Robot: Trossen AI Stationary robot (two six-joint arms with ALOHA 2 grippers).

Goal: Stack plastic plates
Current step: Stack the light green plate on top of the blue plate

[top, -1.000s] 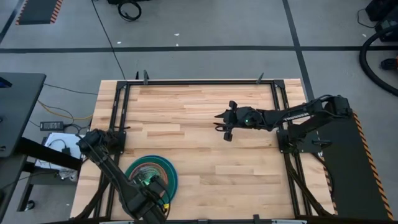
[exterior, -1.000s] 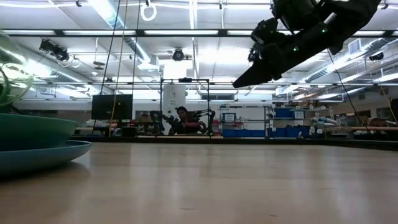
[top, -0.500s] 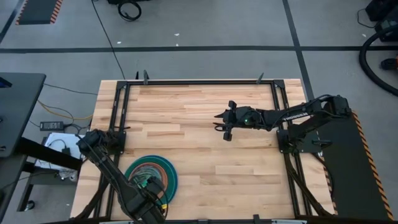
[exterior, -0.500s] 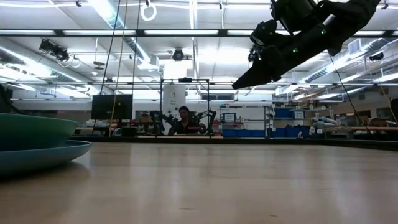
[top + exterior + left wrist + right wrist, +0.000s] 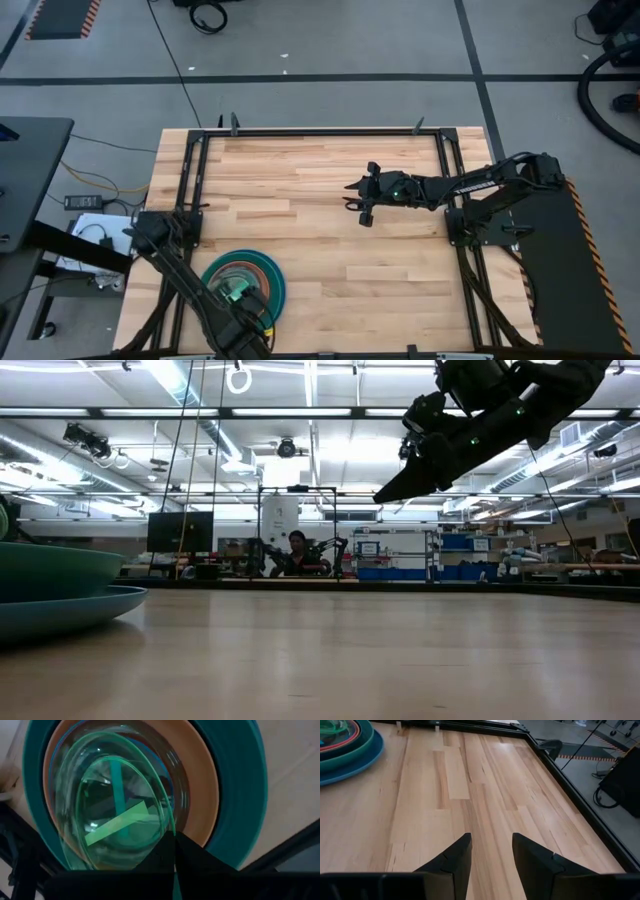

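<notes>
The plates stand in one stack [image 5: 245,280] near the table's front left corner, a large blue plate [image 5: 60,612] lowest and a teal one [image 5: 50,570] on it. In the left wrist view the terracotta plate [image 5: 202,795] lies inside the teal one [image 5: 242,785], and the translucent lime green plate [image 5: 115,820] is on top. My left gripper [image 5: 236,293] is over the stack's near side, shut on the green plate. My right gripper [image 5: 362,200] hangs open and empty above the table's middle right, also in the low view [image 5: 400,485]. My left gripper pinches the lime green plate's rim [image 5: 169,825] between its two fingers, on the side of the plate nearest the gripper. The fingers [image 5: 195,857] come from above, slanting down over the stack. The plate lies inside the stack, on the plates below it.
A black frame [image 5: 320,131] runs around the wooden table top. The middle and right of the table [image 5: 470,795] show bare wood. A person sits at a desk far behind the table [image 5: 295,550].
My left gripper has gone down onto the stack with the lime green plate. A second ago the plate stood raised at the low view's left edge; now it has sunk behind the teal plate's rim. My right gripper has kept still.
</notes>
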